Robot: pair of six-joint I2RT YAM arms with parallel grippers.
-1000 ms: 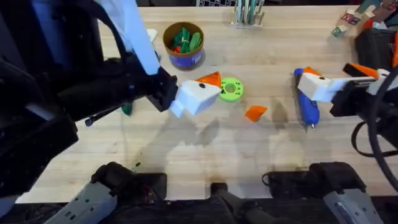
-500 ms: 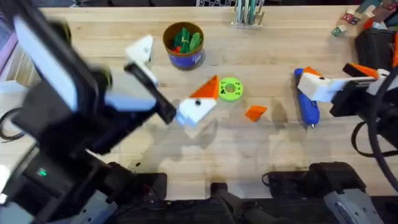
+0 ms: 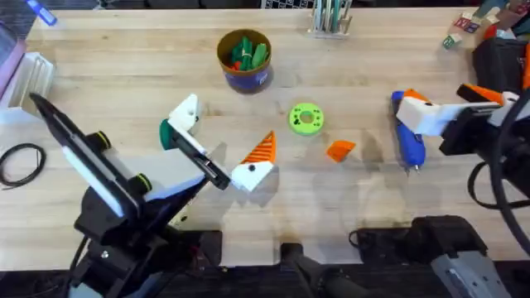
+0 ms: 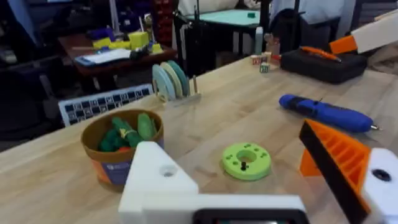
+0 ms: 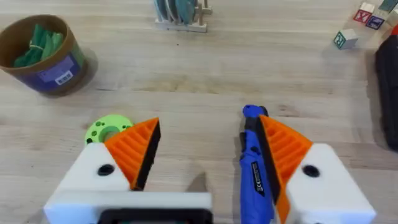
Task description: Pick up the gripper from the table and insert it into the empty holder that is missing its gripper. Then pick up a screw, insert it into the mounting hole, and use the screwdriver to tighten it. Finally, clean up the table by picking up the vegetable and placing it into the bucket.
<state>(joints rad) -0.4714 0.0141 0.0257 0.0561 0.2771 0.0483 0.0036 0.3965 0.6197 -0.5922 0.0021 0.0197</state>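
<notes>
No step is completed: the orange gripper wedge point(image 3: 339, 150) lies just beside the green disc point(image 3: 306, 118). The left gripper point(image 3: 225, 128) and right gripper point(image 5: 208, 140) are spread and empty.

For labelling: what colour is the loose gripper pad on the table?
Orange gripper pad, clearest in the overhead view.

Lime-green disc point(image 3: 306, 117) with a centre hole lies flat on the wooden table point(image 3: 364, 207), mid-surface. Landmark: the disc. Beyond the disc, at the table's far edge, a small rack point(image 3: 330, 18) holds upright pale green and teal discs. Far to the disc's right, toward the far corner, small coloured toy blocks point(image 3: 464, 26) and a black case point(image 3: 501, 62). Far left of the disc, a coiled black cable point(image 3: 21, 161) near the table edge.
</notes>
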